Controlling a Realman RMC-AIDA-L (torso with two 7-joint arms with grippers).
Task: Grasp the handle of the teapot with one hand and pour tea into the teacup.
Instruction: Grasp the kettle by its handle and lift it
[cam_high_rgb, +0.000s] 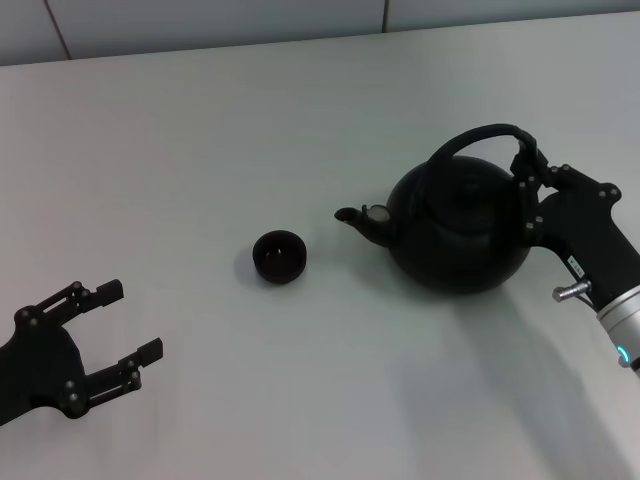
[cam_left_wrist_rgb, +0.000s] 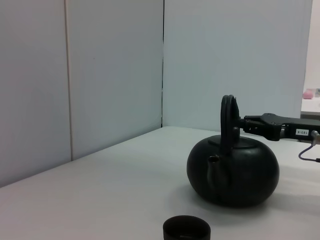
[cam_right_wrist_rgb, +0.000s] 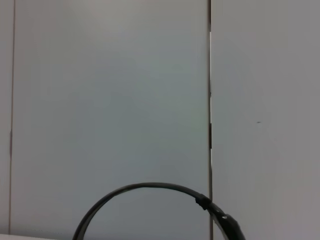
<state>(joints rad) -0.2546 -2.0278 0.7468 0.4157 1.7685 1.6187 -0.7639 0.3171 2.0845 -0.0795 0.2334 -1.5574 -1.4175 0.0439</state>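
Head view shows, nearest, the left claw (cam_high_rgb: 118, 340) hovering low over the white desk (cam_high_rgb: 200, 130) at the robot's left, its two fingers spread wide and holding nothing. Farther out, near the middle of the desk, stands the one teacup (cam_high_rgb: 279, 256), upright and apart from everything else. Beyond it and to the right sits the single teapot (cam_high_rgb: 457, 228), flat on the desk with its spout aimed toward the teacup. The right claw (cam_high_rgb: 528, 170) reaches in from the right side and meets the handle (cam_high_rgb: 478, 134) at the arch's right-hand part; its fingers appear closed around the hoop, though the grip is partly hidden by dark parts overlapping.

The step in hand seems to be securing the handle before lifting. To do it well, the grip should probably be firm and high on the arch so the teapot hangs steady, then rise straight, travel until the spout is over the teacup, and tilt slowly.

Count: one teapot, one teacup, two claws.
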